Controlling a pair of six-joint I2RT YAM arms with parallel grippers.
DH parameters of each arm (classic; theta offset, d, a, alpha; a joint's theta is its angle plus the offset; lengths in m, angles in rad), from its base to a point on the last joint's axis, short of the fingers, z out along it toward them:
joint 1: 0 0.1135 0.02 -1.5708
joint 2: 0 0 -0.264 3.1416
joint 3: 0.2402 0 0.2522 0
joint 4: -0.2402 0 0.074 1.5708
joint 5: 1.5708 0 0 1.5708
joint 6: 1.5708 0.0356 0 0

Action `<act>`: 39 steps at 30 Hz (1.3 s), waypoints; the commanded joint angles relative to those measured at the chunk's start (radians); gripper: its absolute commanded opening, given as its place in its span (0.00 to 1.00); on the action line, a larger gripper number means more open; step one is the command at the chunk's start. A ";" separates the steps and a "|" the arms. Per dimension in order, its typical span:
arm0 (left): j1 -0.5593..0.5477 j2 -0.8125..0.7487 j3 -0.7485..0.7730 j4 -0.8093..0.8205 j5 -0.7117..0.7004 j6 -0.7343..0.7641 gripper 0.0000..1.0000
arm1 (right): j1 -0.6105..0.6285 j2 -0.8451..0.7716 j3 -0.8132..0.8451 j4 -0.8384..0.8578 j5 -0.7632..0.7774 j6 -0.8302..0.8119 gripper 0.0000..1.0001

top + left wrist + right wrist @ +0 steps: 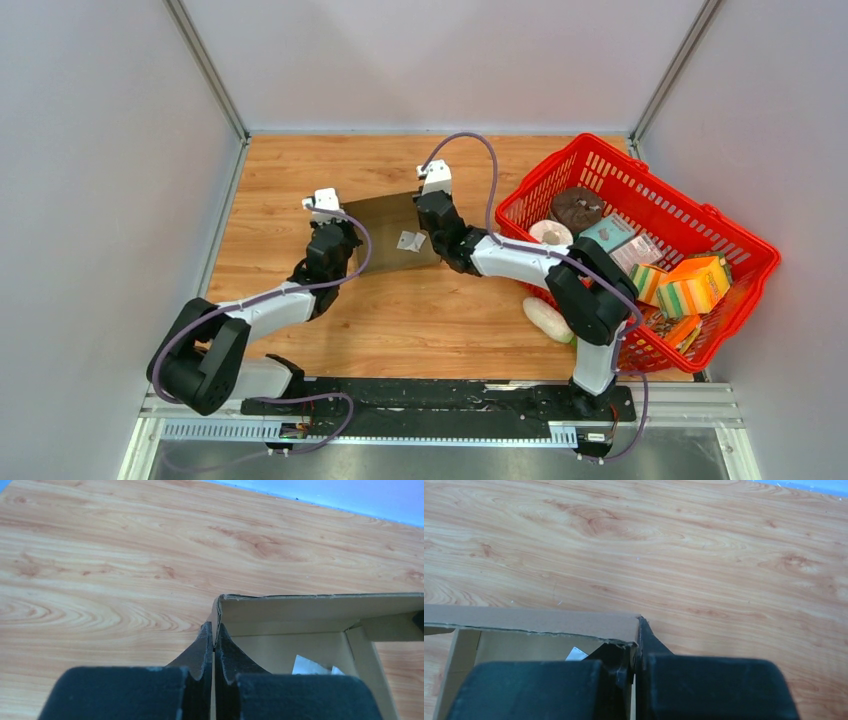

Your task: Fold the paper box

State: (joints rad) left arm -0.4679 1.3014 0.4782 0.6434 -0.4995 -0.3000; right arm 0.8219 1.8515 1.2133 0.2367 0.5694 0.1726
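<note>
Your paper box [385,235], plain brown cardboard, sits on the wood-grain tabletop [400,320] about mid-table between the two arms, well left of the red plastic basket [600,172] and not touching it. From above it reads as a dark, roughly square shape with a small white scrap [410,240] lying on or in it. The wrist cameras show you more: the box is open on top, with thin upright walls, a paler inside, a raw and slightly ragged top edge, and the white scrap down on its floor.

Look at your left gripper [213,632]: its two black fingers are pressed almost together on the box's wall right at a corner, with only the thickness of the cardboard between them. Your right gripper [639,630] is the same at the opposite end of that wall, fingers squeezed onto the cardboard at the corner, with bare tabletop beyond. Neither gripper touches the scrap.
</note>
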 commanded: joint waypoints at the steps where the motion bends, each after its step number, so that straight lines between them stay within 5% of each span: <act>1: -0.009 0.012 -0.059 0.176 -0.063 -0.086 0.00 | 0.036 -0.041 -0.085 0.214 0.161 0.042 0.00; 16: -0.112 0.064 -0.185 0.332 -0.116 -0.211 0.01 | 0.098 -0.049 -0.339 0.555 0.221 0.064 0.00; 26: -0.163 0.228 -0.317 0.640 -0.129 -0.269 0.00 | 0.108 -0.070 -0.449 0.630 0.196 0.097 0.00; 31: -0.167 0.230 -0.336 0.645 -0.120 -0.294 0.00 | 0.132 -0.095 -0.466 0.601 0.227 0.094 0.05; 35: -0.169 0.216 -0.339 0.641 -0.128 -0.280 0.00 | 0.146 -0.123 -0.462 0.537 0.231 0.097 0.18; 39: -0.170 0.219 -0.337 0.642 -0.117 -0.269 0.00 | 0.180 -0.227 -0.439 0.306 0.288 0.123 0.54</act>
State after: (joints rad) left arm -0.6334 1.5127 0.1581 1.3056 -0.6296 -0.5507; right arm 0.9718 1.7443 0.7498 0.7120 0.7685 0.2462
